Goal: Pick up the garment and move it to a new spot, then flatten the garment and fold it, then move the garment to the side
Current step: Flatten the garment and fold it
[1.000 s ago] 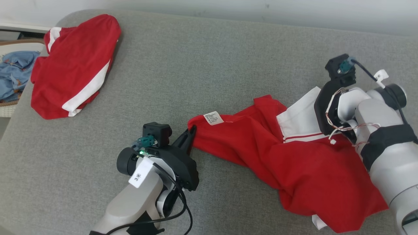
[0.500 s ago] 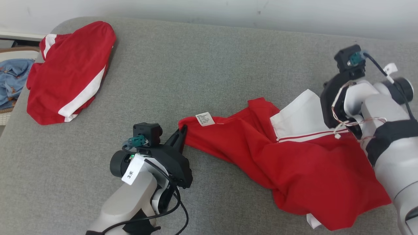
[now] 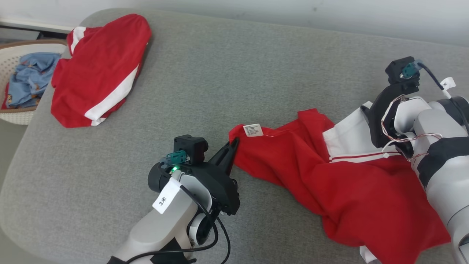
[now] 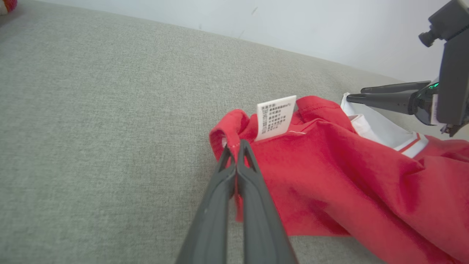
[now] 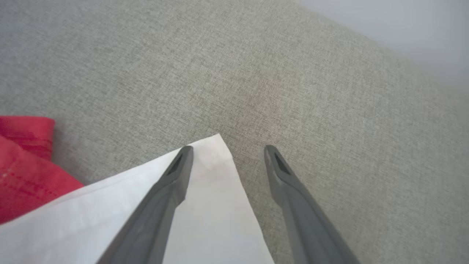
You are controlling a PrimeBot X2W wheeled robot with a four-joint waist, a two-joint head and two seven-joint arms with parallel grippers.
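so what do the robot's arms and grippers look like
The left forearm and right forearm are pale grey with black bands. The left gripper and right gripper each have two long tapered dark grey fingers. A white tag and black cable hang at the left wrist; thin red and white wires run along the right.

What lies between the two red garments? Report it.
Bare cushion, in the head view, between the folded garment and the loose garment pinched by the left gripper.

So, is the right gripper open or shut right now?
Open. In the right wrist view the right gripper shows its jaws well apart over the white corner of the garment, clamping nothing.
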